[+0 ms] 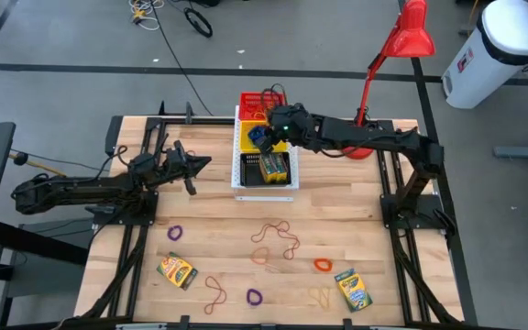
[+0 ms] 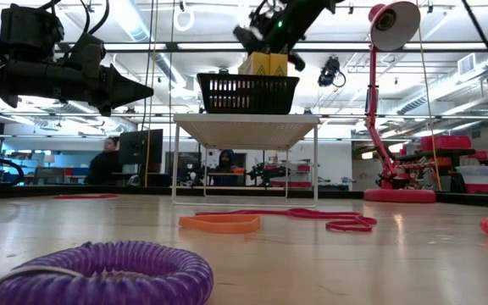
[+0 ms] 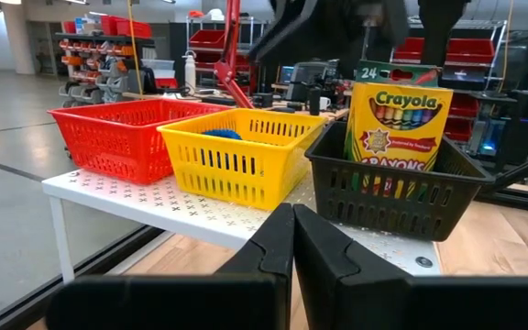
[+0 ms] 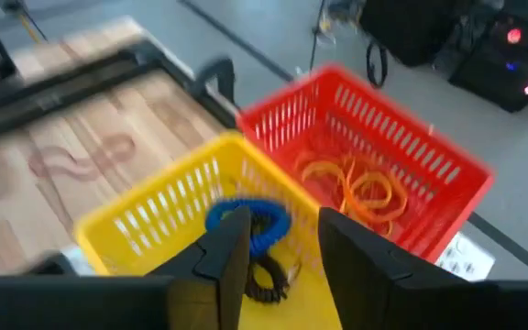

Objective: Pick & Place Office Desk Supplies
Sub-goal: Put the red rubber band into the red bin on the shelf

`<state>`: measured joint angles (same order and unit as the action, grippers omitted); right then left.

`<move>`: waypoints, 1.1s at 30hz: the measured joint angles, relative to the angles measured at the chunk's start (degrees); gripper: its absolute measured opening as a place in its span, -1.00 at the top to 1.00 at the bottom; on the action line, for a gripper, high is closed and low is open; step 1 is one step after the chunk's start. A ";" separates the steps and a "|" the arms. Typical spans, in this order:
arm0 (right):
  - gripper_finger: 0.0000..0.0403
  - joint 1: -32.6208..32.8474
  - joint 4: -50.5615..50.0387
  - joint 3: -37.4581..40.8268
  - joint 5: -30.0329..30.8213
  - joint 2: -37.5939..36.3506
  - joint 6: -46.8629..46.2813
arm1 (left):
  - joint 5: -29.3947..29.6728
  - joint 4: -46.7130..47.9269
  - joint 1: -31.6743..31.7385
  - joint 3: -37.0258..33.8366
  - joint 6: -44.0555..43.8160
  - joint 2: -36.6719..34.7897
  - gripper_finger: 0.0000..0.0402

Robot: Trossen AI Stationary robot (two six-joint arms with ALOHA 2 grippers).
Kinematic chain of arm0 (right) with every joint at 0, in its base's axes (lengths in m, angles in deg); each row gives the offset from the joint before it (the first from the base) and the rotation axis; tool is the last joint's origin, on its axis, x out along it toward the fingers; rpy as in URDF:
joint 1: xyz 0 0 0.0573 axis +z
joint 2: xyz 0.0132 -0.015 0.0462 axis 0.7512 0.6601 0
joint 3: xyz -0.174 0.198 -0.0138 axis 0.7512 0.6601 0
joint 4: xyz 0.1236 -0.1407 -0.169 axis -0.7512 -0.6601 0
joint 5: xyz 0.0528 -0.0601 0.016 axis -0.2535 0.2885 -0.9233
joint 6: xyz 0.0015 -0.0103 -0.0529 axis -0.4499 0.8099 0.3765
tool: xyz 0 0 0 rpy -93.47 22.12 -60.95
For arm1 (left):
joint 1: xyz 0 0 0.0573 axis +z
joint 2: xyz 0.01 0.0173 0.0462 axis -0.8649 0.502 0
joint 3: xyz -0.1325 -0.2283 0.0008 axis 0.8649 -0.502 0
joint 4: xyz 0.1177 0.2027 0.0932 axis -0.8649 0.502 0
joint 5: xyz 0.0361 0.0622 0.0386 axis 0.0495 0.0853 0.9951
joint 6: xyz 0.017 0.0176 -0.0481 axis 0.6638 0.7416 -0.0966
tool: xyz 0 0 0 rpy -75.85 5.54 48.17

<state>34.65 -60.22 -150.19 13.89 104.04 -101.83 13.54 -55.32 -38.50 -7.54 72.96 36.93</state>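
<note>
Right tool (image 4: 278, 247): fingers apart, empty, directly above yellow basket (image 4: 145, 215); blue loop (image 4: 246, 220) lies inside, frame centre. Left tool (image 3: 291, 243): together, waiting.

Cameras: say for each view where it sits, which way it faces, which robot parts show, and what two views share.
High view: above the table, straight down; both arms.
Low view: table-top height, level across; purple loop near, both arms overhead.
Left wrist view: on the left arm, facing the baskets; left gripper shut.
Right wrist view: on the right arm above the baskets; right gripper open.
Shared: yellow basket holding the blue loop, in both wrist views.
</note>
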 joint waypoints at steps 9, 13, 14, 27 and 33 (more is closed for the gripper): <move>0.56 4.60 1.22 6.30 -0.07 -12.12 7.78 | 0.00 0.07 -0.02 0.00 0.01 0.00 0.93; 0.88 7.46 9.51 20.01 -0.24 -20.08 9.97 | 0.00 0.01 -0.01 0.00 0.00 0.00 0.93; 0.93 8.11 11.95 23.65 -0.22 -22.45 9.97 | 0.00 0.02 -0.01 0.00 0.01 0.00 0.93; 0.97 19.42 30.89 59.46 -0.02 -44.77 6.38 | 0.00 0.00 0.00 0.00 0.01 0.00 0.93; 0.98 24.22 39.23 68.61 -0.07 -46.84 6.42 | 0.00 0.00 0.00 0.00 0.01 0.00 0.93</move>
<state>58.87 -20.99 -81.59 13.82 57.20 -95.41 13.54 -55.32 -38.50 -7.54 72.97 36.93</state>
